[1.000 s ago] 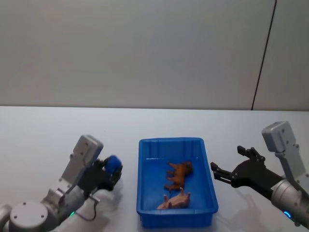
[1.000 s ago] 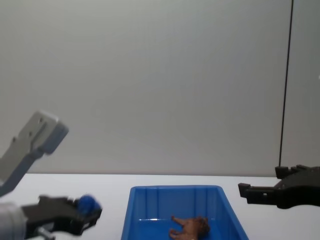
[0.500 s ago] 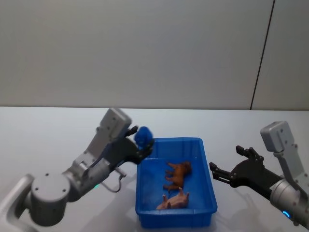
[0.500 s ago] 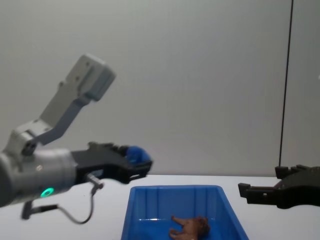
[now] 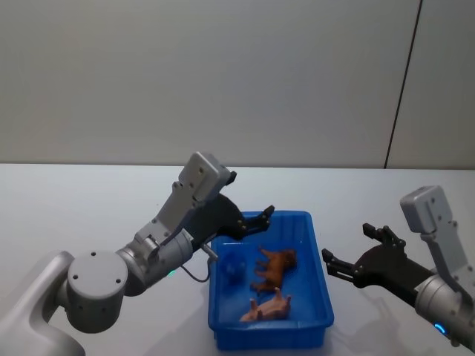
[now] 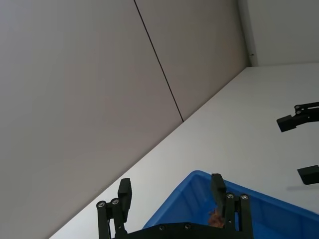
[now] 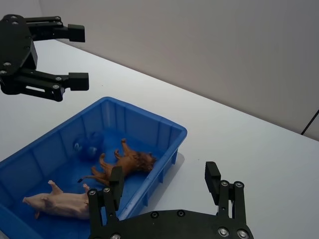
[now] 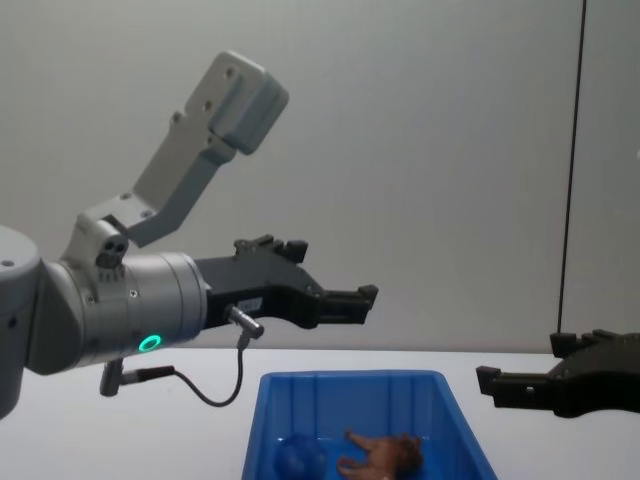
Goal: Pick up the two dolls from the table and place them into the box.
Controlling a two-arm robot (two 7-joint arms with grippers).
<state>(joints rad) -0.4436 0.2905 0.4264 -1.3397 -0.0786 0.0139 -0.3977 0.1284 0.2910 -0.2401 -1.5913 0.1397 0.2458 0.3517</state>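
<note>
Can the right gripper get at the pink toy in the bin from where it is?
Probably yes. The right gripper is open beside the bin, low above the table. The pink toy lies uncovered at the bin's near end, apart from the brown toy. The left gripper hovers over the far end.

The box [image 5: 322, 300] looks like smooth, glossy blue plastic, light catching on its sloping walls. Inside it, the brown animal toy [image 5: 274, 265] has a rougher, furry-looking coat, the dark-blue rounded toy [image 5: 234, 268] a smooth, faintly shiny skin, and a pink animal figure [image 5: 269, 308] a smooth matt surface. Around the box, the table [image 5: 74, 208] is plain matt white
</note>
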